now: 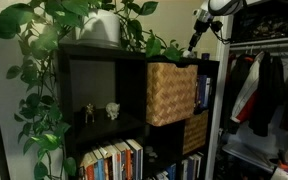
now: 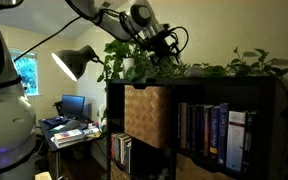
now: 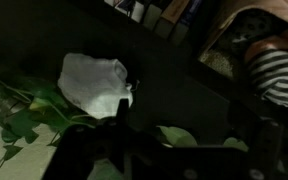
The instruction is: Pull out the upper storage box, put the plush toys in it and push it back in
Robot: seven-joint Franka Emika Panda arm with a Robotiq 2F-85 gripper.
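The jaws stand wide apart with nothing between them. They hang above the top board of the black shelf unit [image 1: 94,52], among the leaves of the trailing plant [image 2: 239,62]. Just under the jaws, in the wrist view, lies a white lump [image 3: 94,85]; I cannot tell if it is a plush toy or a pot. Farther off to one side of the jaws is a striped thing [image 3: 274,72], perhaps a toy.

Well below the jaws, the upper storage box [image 1: 171,92] is pulled partly out of its cubby; its inside shows, with the striped thing in it. I judge that the woven wicker is light, rather stiff and rough, so not slippery. No handle shows, so the upper front rim seems the place to pinch. Farther below the jaws is the darker woven box [image 1: 194,132], and books [image 2: 214,130] stand in the neighbouring cubby.
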